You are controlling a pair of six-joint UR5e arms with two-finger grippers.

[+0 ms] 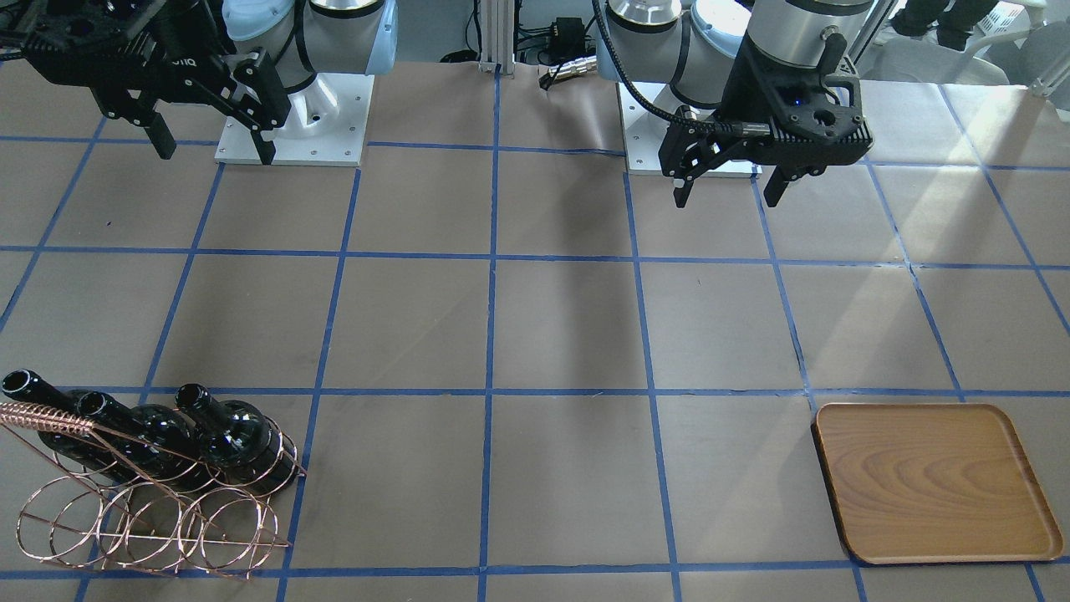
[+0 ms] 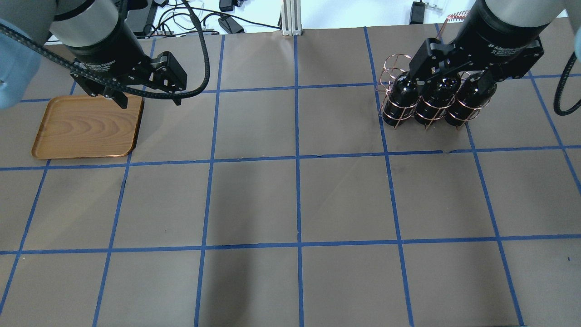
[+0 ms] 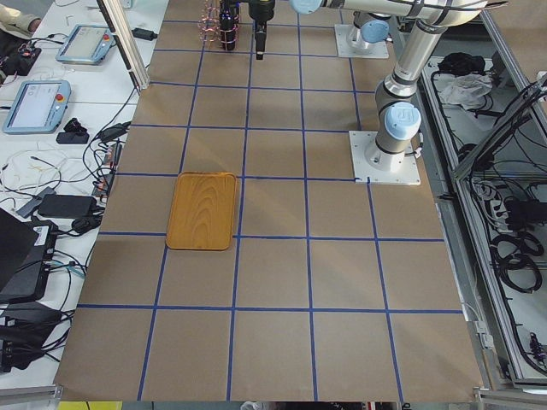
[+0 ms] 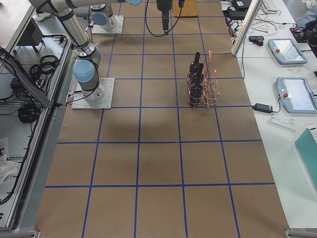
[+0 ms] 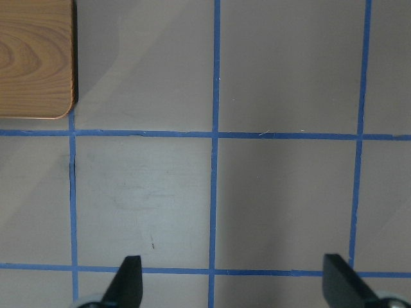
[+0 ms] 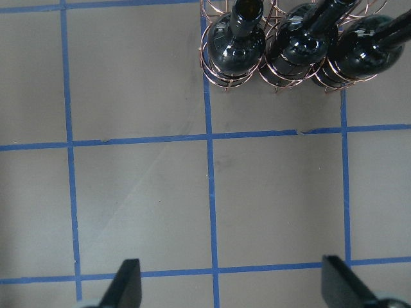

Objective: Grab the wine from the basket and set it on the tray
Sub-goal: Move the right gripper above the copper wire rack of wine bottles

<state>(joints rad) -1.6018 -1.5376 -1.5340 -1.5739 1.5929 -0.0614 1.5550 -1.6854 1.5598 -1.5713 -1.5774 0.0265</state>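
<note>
One wide surface (image 1: 568,334) is shared by everything. The tray (image 1: 936,485) is laid bare on the left arm's side; the basket (image 1: 150,518) is set well apart, on the right arm's. Three bottles of wine (image 1: 238,435) are cradled tilted in its loops, necks poking out. The glass is judged heavy, stiff, slick and breakable, so a hold on an exposed neck is favoured, drawn along the bottle's axis. The right tool (image 1: 216,155) and left tool (image 1: 726,199) are held spread apart above the surface, nothing gripped.
</note>
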